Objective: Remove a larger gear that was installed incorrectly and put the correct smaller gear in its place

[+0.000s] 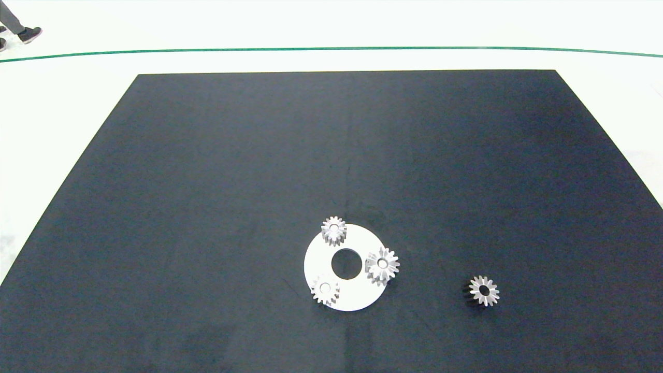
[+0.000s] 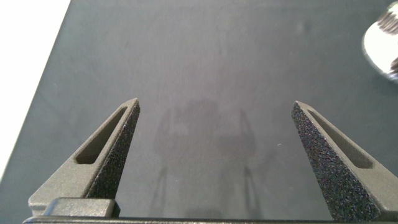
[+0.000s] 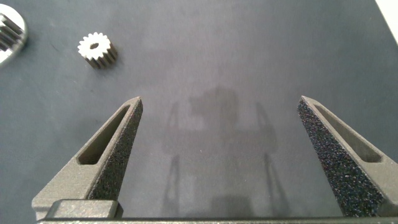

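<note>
The larger gear, wide with long pointed teeth, sits on the right side of a white ring plate near the table's front. The smaller gear lies loose on the black mat to the plate's right. It also shows in the right wrist view as the smaller gear, well ahead of my right gripper. That gripper hangs open over bare mat. My left gripper is open too, above bare mat, with the plate's edge off to one side. Neither arm appears in the head view.
Two paler small gears sit on the plate's far and near left, around its centre hole. The black mat covers the table. A person's shoe shows at the far left, beyond a green floor line.
</note>
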Motion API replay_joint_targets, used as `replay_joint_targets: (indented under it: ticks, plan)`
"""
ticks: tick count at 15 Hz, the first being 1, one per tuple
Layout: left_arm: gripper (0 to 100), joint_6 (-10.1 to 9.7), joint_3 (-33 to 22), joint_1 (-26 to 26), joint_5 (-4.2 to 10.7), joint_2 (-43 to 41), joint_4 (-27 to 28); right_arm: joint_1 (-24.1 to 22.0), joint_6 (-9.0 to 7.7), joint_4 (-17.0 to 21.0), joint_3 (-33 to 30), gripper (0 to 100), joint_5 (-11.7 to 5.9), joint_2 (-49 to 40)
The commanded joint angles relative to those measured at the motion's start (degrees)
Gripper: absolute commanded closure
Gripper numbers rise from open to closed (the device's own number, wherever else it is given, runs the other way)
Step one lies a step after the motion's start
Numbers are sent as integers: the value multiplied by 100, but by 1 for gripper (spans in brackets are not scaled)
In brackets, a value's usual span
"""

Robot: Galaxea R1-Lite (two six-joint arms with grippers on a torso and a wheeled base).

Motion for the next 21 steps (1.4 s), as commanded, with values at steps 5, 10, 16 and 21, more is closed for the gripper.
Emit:
replay_joint_targets:
  ticks: [5,10,16,21]
  plan:
    - [0,474,-5084,-67,99,4476,2112,408,-412,345,-2618,0,21,3081]
    - [0,387,-7229,-58,135,5829,4591,461,-1379,512,-4253,0,48,5313]
    - [0,184,-7229,-76,143,5689,4872,2623,-1502,2208,-5984,0,-40,6658]
    - [0,220,-7220,-94,354,5522,4881,3907,-1511,2234,-6388,0,-708,7721]
